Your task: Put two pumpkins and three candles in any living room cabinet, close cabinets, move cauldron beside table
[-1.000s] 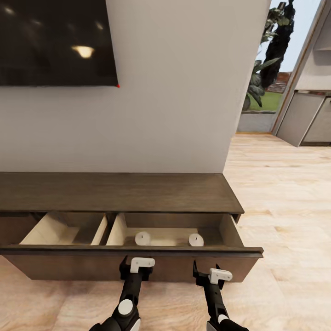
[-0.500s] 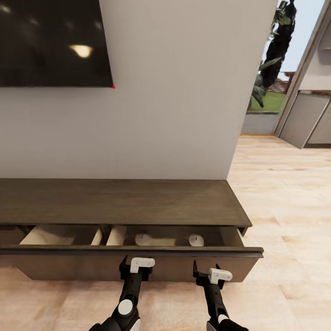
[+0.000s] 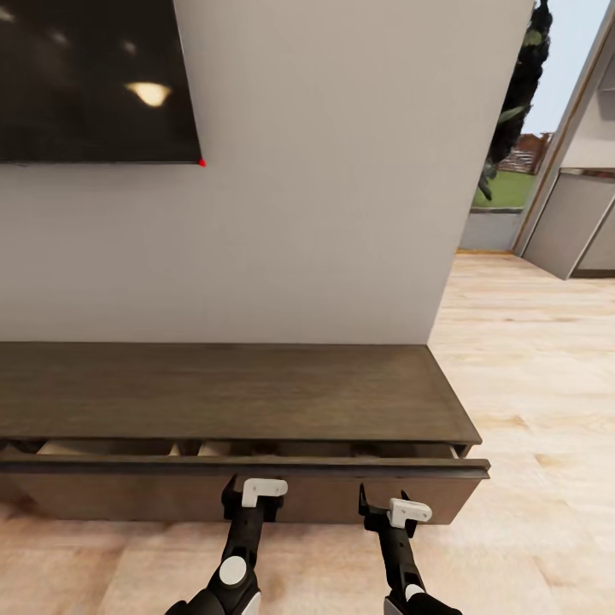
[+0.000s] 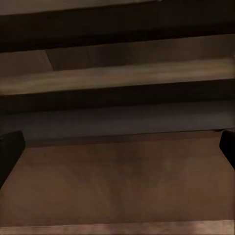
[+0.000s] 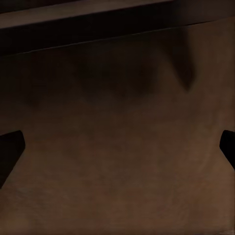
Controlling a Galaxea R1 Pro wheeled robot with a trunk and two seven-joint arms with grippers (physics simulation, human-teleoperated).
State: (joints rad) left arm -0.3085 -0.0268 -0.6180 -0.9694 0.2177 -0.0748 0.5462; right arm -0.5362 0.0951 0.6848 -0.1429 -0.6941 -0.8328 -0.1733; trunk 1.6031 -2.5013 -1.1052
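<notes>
Since a second ago the drawer front (image 3: pixel 248 466) of the cabinet (image 3: pixel 231 389) has slid most of the way in: the two candles I could see lying in its right compartment are now hidden under the cabinet top, and only a thin pale strip of drawer inside is left. I judge the closing push nearly done, with a last bit to go. My left gripper (image 3: pixel 256 494) and right gripper (image 3: pixel 389 511) sit right against the dark front; both wrist views have the fingertips far apart at the edges, so both are spread wide and empty. A dark wall screen (image 3: pixel 94 81) hangs above, bare floor (image 3: pixel 538 410) runs right toward grey units (image 3: pixel 581 222). Nothing blocks the push.
</notes>
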